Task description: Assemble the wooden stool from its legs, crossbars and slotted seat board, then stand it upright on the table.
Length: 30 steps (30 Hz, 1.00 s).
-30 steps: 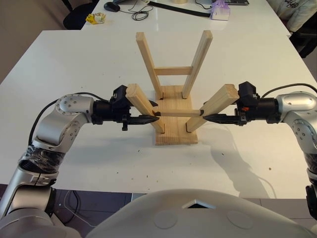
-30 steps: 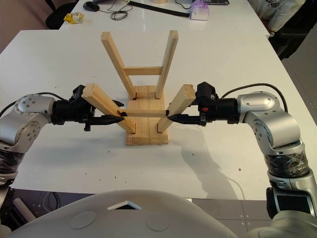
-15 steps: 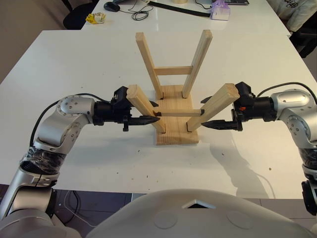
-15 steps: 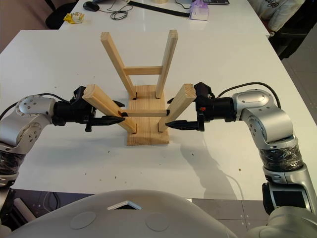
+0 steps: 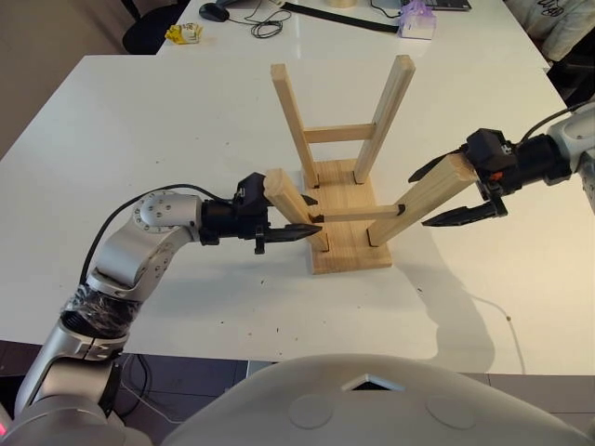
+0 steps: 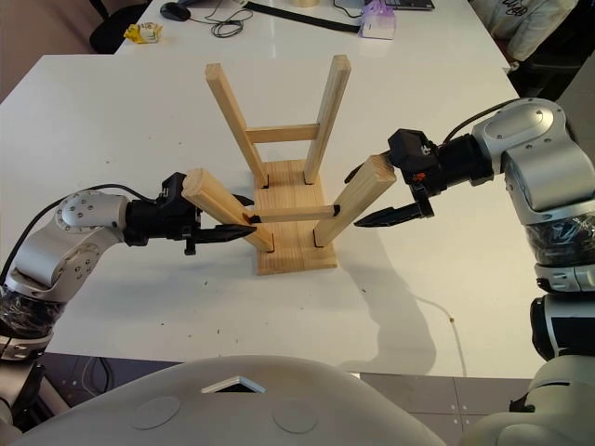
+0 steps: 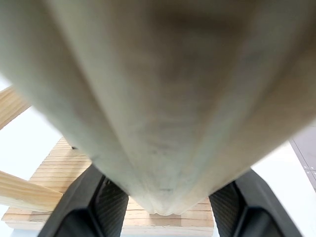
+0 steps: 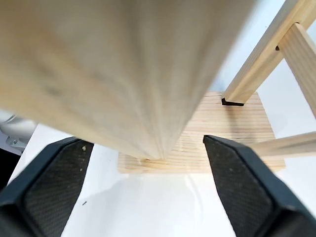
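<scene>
The stool (image 5: 346, 190) lies upside down a little right of the table's (image 5: 167, 121) middle, its seat (image 5: 351, 253) flat on the top and all four legs set in it and pointing up. The two far legs (image 5: 293, 121) rise steeply with a crossbar (image 5: 339, 133) between them. The near-left leg (image 5: 284, 191) and near-right leg (image 5: 400, 216) splay out toward 9 and 3 o'clock, tied low down by a second crossbar (image 5: 358, 213). The left gripper (image 5: 307, 218) comes in from 9 o'clock and is clamped on the near-left leg about midway up. In the wrist view, a finger (image 7: 94, 207) sits tight against each side of the wood. The right gripper (image 5: 420, 200) comes in from 3 o'clock, well above the tabletop. It is spread wide, and its fingers (image 8: 54, 182) straddle the upper end of the near-right leg with a gap on both sides. Bare white surface runs from the seat out to the left edge at 9 o'clock, and a broad strip runs to the near edge at 6 o'clock. A narrower band lies under the right arm toward the 3 o'clock edge. At 12 o'clock, bare surface reaches the far edge. Beyond it, a second table carries a mouse (image 5: 212, 12), a cable (image 5: 265, 26) and a yellow item (image 5: 181, 34), all well apart from the stool.
</scene>
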Each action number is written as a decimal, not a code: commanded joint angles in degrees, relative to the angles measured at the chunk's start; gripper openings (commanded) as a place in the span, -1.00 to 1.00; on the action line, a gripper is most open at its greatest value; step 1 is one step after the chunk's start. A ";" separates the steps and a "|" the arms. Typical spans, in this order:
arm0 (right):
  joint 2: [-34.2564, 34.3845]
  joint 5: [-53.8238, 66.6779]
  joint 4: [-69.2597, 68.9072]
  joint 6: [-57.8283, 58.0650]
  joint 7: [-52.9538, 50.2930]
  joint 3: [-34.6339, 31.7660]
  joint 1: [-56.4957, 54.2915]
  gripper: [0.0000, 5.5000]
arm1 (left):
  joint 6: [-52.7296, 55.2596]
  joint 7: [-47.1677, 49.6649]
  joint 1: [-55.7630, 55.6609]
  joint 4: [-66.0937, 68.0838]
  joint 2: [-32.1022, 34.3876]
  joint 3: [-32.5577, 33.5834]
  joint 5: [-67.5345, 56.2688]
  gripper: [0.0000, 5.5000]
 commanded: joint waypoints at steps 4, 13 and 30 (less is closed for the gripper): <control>-2.63 1.66 1.89 -3.53 0.20 3.60 -2.95 0.14 | 4.61 0.10 5.48 3.52 0.35 -6.06 6.48 -0.24; -7.07 0.88 6.41 -10.26 0.21 8.99 -6.25 -0.09 | 4.15 0.61 5.60 3.73 -0.08 -6.03 6.80 -0.24; 9.71 -23.91 43.49 -30.53 -2.94 8.11 -42.40 0.23 | 3.74 1.13 4.53 4.75 -1.87 -6.31 7.80 -0.24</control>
